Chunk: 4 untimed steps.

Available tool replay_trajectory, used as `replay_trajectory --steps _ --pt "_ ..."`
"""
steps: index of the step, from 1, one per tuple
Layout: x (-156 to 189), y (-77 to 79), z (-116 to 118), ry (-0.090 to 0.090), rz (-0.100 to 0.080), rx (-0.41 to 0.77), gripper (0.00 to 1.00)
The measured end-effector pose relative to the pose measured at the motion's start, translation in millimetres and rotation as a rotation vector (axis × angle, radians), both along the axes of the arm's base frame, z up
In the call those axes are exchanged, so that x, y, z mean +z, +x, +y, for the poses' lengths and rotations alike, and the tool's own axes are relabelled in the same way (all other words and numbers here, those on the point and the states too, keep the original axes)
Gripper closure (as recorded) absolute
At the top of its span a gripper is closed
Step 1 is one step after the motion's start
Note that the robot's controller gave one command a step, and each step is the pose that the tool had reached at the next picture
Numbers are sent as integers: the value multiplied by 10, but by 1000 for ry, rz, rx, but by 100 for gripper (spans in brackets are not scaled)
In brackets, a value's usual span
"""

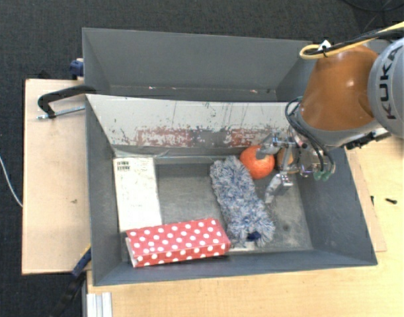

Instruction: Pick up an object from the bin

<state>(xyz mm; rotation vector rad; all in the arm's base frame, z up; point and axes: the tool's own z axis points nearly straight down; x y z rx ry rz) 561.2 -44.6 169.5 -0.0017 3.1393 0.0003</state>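
Note:
My gripper (279, 182) hangs low over the right part of the bin floor, under the arm's orange cover. Just to its left, an orange ball (256, 164) rests near the back wall, touching or nearly touching the gripper. A blue-grey fluffy duster head (240, 200) lies lengthwise from beside the ball toward the front, its right edge close to the gripper.
A red box with white dots (178, 241) lies along the front wall. A white flat box with a barcode label (137, 191) lies at the left. Bare floor shows between the white box and the duster, and to the right of the gripper.

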Motion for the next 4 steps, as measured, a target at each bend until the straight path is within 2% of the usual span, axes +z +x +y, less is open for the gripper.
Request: replay_trajectory --steps 1,2,3,4 --pt "0 0 0 0 0 0 100" --pt "0 0 0 0 0 0 0" --pt "0 0 0 0 0 0 0" --pt "-851 -140 338 -10 -15 252 100"
